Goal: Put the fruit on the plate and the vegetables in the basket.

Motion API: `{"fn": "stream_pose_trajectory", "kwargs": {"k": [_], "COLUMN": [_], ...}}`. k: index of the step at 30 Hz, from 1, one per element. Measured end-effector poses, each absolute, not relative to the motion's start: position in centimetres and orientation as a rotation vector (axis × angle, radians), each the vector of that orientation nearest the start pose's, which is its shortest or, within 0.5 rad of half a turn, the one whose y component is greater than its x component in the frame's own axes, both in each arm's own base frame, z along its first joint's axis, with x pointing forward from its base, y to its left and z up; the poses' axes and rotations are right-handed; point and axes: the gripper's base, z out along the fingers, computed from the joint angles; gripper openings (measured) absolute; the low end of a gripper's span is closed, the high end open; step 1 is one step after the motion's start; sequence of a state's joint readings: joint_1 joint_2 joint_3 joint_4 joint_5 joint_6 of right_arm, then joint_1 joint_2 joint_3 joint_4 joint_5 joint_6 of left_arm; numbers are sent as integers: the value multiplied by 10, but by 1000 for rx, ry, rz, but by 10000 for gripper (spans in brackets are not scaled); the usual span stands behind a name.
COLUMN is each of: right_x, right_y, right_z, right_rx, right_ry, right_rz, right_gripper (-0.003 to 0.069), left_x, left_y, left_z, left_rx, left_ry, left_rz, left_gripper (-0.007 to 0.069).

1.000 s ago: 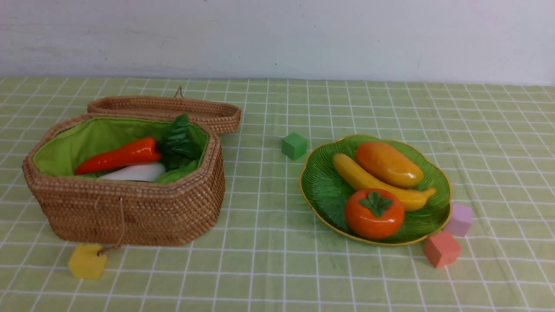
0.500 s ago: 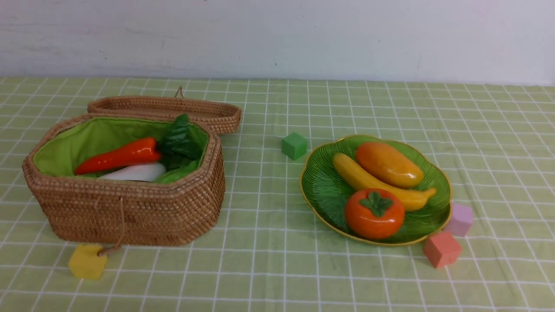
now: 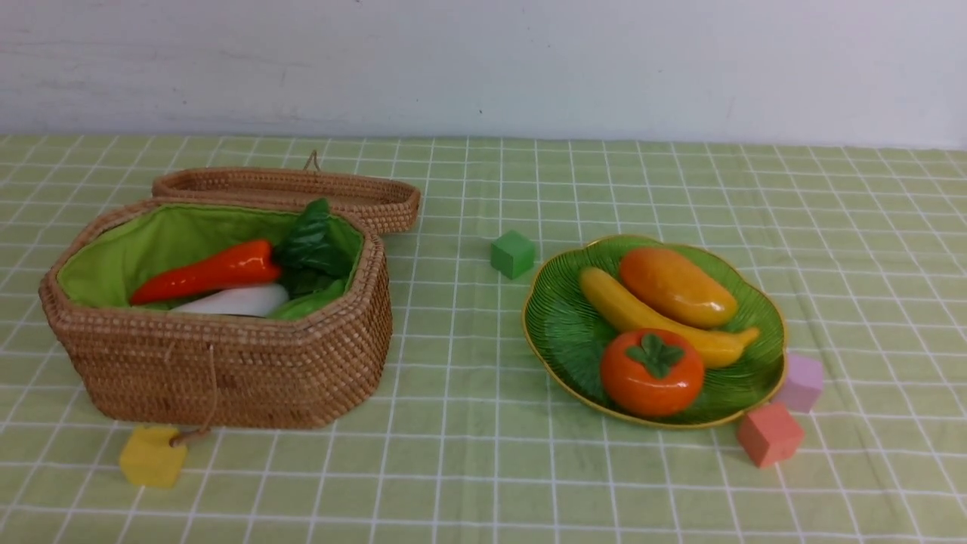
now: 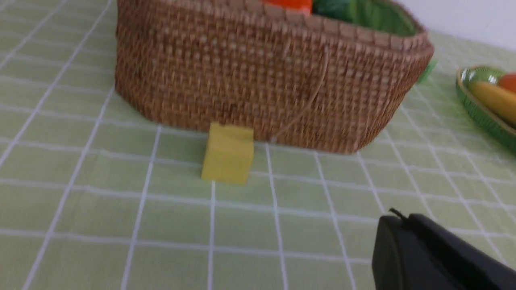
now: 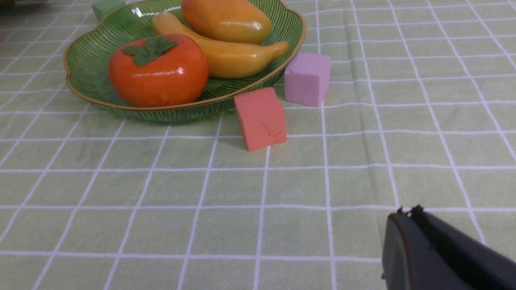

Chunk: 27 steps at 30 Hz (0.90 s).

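A: Where is everything?

B: The persimmon (image 3: 652, 372), banana (image 3: 665, 319) and mango (image 3: 678, 287) lie on the plate (image 3: 555, 332), toward the table's right side. The red pepper and radish (image 3: 234, 301) lie in the basket (image 3: 227, 370), toward the left side. I can't make out any eggplant or gourd; they may be buried under the leaves.

A: And the end effectors?

B: The left end effector (image 4: 393, 225) and right end effector (image 5: 403, 221) are both closed and empty, low over the table near its front edge.

A: Any risk?

B: The sorting looks done. A careless sweep could knock the yellow cube (image 3: 152, 455) by the basket or the red cube (image 3: 770, 434) at the plate's rim.

A: Do the views differ?

B: Only the front view looks down into the basket. Only the wrist views show the end effectors.
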<state>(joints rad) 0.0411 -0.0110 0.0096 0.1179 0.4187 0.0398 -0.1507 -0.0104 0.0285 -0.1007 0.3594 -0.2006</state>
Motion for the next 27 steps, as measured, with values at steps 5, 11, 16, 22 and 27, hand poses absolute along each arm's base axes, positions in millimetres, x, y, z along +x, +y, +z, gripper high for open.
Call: {"fn": "stream_pose_trajectory", "kwargs": {"k": [5,11,16,22,27], "right_x": [51,51,51,51,51], "right_y": [6,6,6,6,6], "right_z": [173,173,173,173,173], "right_rx": [69,69,69,69,69], "right_ry": [1900,1900,1900,1900,1900], "right_rz": [174,174,174,174,174], "right_gripper": [6,15,22,33,41], "left_x": [51,51,51,51,51], "left_y": [-11,-11,-11,-11,-11], "left_z": [170,170,170,170,170], "left_rx": [-113,-114,-114,-114,-114], "left_ry": [1892,1892,1892,1892,1892], "left_rz": [-342,-343,-343,-343,-343], "left_gripper": [-13,-13,-13,-13,-12]}}
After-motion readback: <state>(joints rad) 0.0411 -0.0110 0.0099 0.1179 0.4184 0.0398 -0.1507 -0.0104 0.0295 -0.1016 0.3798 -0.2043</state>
